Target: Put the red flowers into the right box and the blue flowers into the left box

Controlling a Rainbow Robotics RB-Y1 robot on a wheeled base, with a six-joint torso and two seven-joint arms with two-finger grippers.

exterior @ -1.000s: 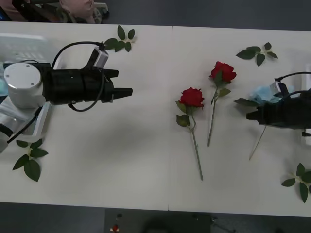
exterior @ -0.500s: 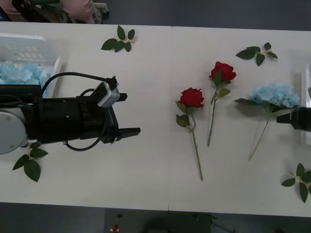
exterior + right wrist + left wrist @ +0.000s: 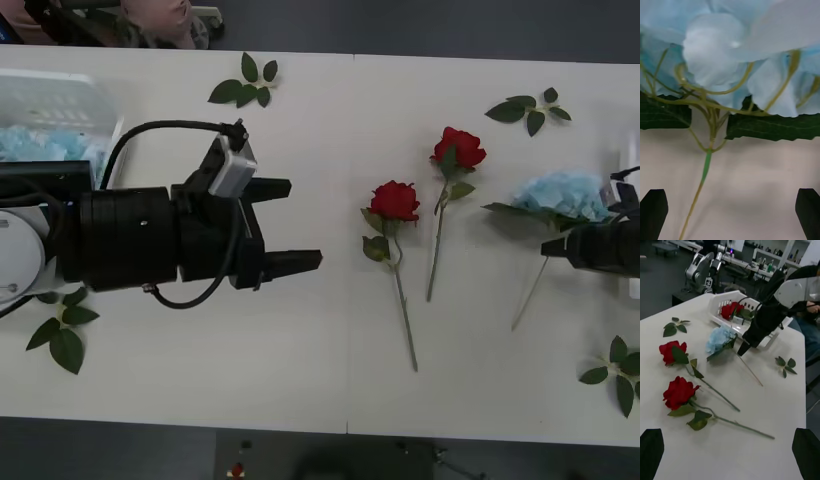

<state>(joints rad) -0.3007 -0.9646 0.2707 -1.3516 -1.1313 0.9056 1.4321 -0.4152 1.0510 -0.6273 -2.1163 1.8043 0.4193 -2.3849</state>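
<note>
Both arms reach over the table (image 3: pixel 300 380)

My left gripper (image 3: pixel 290 225) spreads wide at centre-left, aimed at two red flowers (image 3: pixel 395 201); my right gripper (image 3: pixel 548 248), open, hovers beside the blue flower (image 3: pixel 560 192) at right edge.

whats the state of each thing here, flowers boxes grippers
red flowers: two lying flat on the table, apart, not boxed
blue flower: lying on the table, ungripped
left box: blue flowers inside
right box: red flower inside
left gripper: open, empty, above the table
right gripper: open, astride the blue flower's stem
</note>
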